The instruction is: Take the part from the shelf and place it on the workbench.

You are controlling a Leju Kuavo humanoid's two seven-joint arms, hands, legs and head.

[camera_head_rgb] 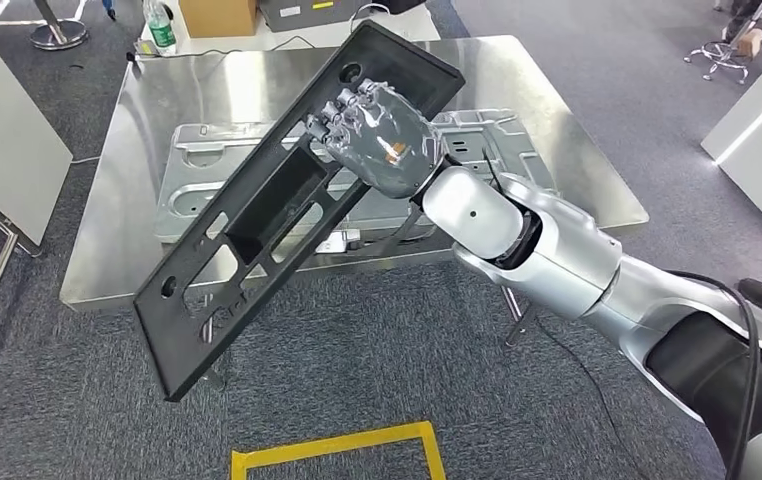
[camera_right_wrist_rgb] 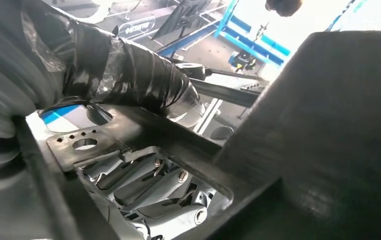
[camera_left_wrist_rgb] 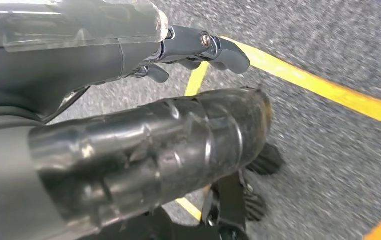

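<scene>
From my head view the light is bright and even, and the steel workbench [camera_head_rgb: 557,110] beyond my right hand [camera_head_rgb: 382,130] throws broad white glare. A soft shadow lies on the carpet [camera_head_rgb: 357,360] under the black part [camera_head_rgb: 287,210] that hand holds. My left wrist view is motion-blurred past the left hand [camera_left_wrist_rgb: 198,47]. My right wrist view is blown out white beyond the fingers [camera_right_wrist_rgb: 178,192], close surfaces soft.
</scene>
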